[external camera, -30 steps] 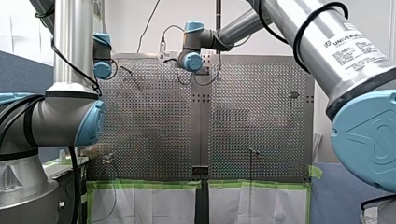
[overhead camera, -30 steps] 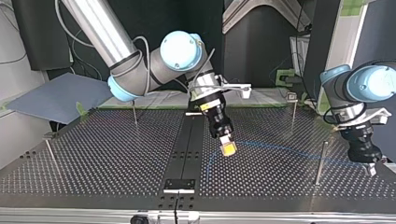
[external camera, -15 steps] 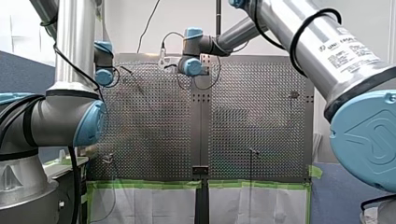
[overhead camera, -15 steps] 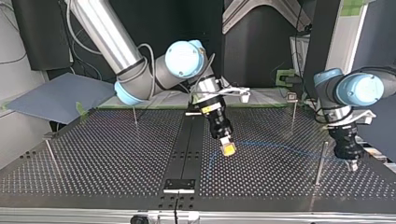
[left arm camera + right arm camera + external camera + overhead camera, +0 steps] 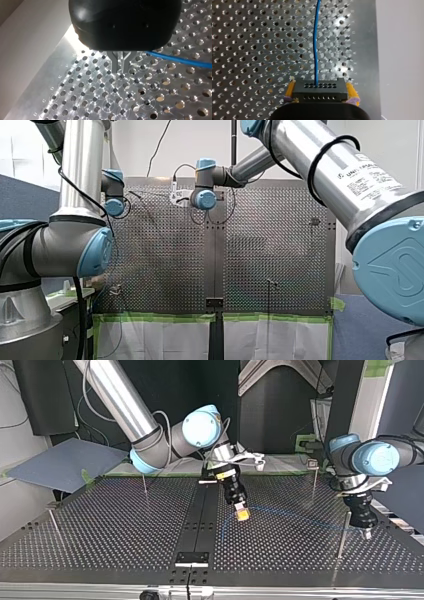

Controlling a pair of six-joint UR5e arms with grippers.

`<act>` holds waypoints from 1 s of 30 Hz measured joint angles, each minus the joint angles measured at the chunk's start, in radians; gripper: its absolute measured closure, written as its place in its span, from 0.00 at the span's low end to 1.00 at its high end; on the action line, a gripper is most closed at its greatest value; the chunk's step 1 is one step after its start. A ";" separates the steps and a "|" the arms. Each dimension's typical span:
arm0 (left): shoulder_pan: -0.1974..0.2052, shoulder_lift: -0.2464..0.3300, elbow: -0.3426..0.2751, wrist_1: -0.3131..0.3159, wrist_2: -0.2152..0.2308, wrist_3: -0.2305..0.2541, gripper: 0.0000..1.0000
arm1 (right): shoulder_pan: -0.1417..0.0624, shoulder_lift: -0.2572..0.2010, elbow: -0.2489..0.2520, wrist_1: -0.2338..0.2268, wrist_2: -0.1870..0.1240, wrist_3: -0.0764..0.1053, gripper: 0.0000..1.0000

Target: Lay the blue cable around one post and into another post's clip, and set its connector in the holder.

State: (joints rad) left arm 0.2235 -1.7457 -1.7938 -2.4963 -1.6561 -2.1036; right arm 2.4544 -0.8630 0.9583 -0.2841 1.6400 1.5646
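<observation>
Partly hidden: connector [image 5: 319, 91] clenched in right pincer [image 5: 242, 514]; left pincer [image 5: 121, 65] closed, blue cable [image 5: 180, 60] behind it.

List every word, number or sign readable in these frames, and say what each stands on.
"UNIVERSAL ROBOTS": on the white label on my right arm, front view.
Finer print under it on the same label: too small to read.
Stamped letters along the table edge, left wrist view: faint capitals, roughly B, C, D, E.
Faint stamped letters also show along the table edge, right wrist view.

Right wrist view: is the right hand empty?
No, the right hand clamps the black connector between yellow pads, blue cable leading out.
</observation>
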 joint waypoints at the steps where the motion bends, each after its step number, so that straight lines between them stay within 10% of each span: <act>1: -0.001 0.000 0.000 0.000 -0.001 0.000 0.88 | -0.001 0.001 0.000 0.004 0.001 0.001 1.00; 14: -0.015 -0.002 -0.039 0.022 -0.024 0.001 0.88 | -0.012 0.046 0.005 0.073 0.028 0.011 1.00; 30: -0.050 -0.003 -0.088 0.054 -0.030 0.007 0.88 | -0.035 0.057 0.112 0.009 0.035 0.016 1.00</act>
State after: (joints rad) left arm 0.1736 -1.7485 -1.8815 -2.4427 -1.6859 -2.0968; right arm 2.4199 -0.8060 1.0707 -0.2747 1.6753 1.5802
